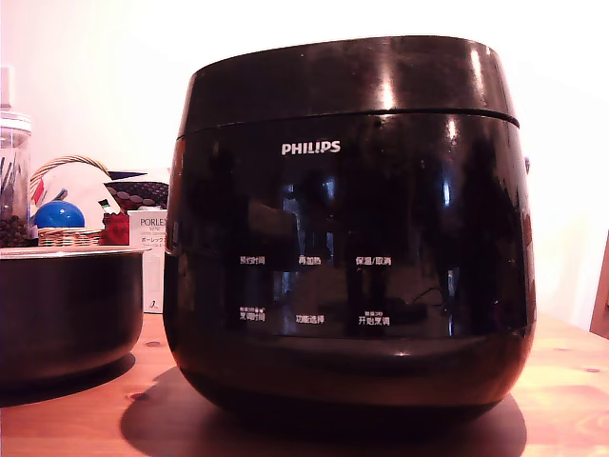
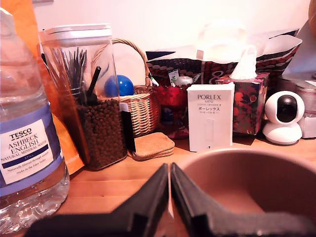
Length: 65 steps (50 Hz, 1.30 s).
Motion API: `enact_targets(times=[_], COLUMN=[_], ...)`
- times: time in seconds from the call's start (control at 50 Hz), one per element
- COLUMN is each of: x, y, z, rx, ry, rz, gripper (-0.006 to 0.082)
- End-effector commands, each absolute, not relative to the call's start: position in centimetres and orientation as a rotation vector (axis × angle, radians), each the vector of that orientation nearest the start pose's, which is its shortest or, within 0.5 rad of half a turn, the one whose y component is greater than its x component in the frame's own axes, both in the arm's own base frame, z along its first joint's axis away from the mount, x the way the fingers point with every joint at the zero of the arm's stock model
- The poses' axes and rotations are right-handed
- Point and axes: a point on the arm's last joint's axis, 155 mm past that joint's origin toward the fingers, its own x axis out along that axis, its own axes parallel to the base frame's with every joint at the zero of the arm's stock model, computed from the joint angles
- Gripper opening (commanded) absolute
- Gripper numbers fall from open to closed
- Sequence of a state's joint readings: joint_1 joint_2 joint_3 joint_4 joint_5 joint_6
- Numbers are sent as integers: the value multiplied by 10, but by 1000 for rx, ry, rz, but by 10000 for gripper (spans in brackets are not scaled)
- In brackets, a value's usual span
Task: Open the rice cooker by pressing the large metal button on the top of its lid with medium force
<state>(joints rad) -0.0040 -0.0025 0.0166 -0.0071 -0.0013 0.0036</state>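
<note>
While the glossy black rounded rice cooker (image 1: 347,238) sits on the wooden tabletop (image 1: 571,381) with its domed black lid (image 1: 347,81) shut, the arm is nowhere in the exterior view. The wrist view looks across the tabletop, not at the cooker. There the gripper (image 2: 169,197) shows 2 dark fingers (image 2: 148,202) pressed together, holding nothing, just above a brown round pot rim (image 2: 237,160).

I cannot see the metal button from either view; it must lie on top, out of sight.

Trouble could come from the crowding. Rising and swinging toward the cooker, the arm might clip the clear plastic water bottle (image 2: 27,143), the tall clear jar of dark pellets (image 2: 96,98) or the white Porlex box (image 2: 211,116). A push off-centre on the curved lid could slide off the gloss or shove the cooker along the wood.

Open room lies above the cooker and on the exterior view's right; the dark round pot (image 1: 67,305) sits just beside it on that view's left.
</note>
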Motion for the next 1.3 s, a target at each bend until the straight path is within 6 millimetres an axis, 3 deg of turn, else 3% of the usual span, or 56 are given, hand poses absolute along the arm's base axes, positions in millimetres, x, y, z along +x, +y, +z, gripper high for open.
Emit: enact_targets(times=[0.0, 0.22, 0.4, 0.58, 0.74, 0.84, 0.96, 1.12, 1.28], x=[252, 251, 244, 215, 183, 162, 151, 154, 161], y=[-22, -23, -41, -93, -124, -144, -156, -163, -174], z=[164, 169, 197, 229, 249, 253, 257, 261, 252], rx=[-76, -104, -179, -303, -315, -312, -323, -292, -258], ry=[-22, -37, -119, -100, -46, 25, 93, 124, 181], rz=[-136, -145, -252, -573, -774, -912, -1003, -1044, -1096], gripper=[-24, -24, -24, -24, -24, -24, -24, -24, -24])
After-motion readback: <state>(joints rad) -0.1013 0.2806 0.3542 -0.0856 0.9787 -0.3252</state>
